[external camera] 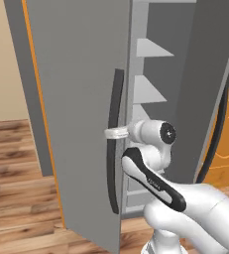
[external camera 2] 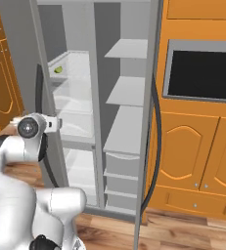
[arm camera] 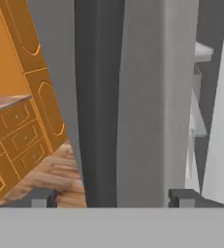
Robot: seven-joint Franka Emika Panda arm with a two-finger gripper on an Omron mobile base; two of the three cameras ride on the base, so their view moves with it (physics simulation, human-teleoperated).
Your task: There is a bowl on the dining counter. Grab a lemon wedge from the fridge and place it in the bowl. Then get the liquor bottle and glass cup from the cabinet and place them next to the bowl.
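- In the left base view, the left fridge door (external camera: 71, 114) stands swung open toward the camera, a big grey panel with an orange edge along its left side.
- On this door, the dark vertical handle (external camera: 115, 144) runs from about the upper middle down to near the floor.
- The gripper (external camera: 114, 133) is at this handle, around its middle height, and the white arm (external camera: 195, 203) rises to it from the lower right.
- To the right of the handle, the open fridge shows grey door shelves (external camera: 149, 49) one above the other.
- In the hand view, the two finger tips (arm camera: 41, 197) stand wide apart, one on each side of the dark handle bar (arm camera: 98, 97). They do not press on it, so the pincer is open and has hold of nothing.
- Left of the bar in this same view, I see orange drawers (arm camera: 16, 135) and a wooden floor (arm camera: 50, 172).
- In the right base view, the arm's wrist (external camera 2: 31, 127) is at the left, just beside the edge of the open door.
- Further right, inside the fridge, a small green thing (external camera 2: 58, 70) lies on the upper white shelf (external camera 2: 73, 73). It seems to be the lemon wedge, but it is too small to tell for sure. It is well apart from the gripper.
- In the middle, grey shelves and drawers (external camera 2: 122, 173) fill the fridge body.
- At the far right there are orange cabinets (external camera 2: 197, 161) with a dark oven window (external camera 2: 202, 73) above them.
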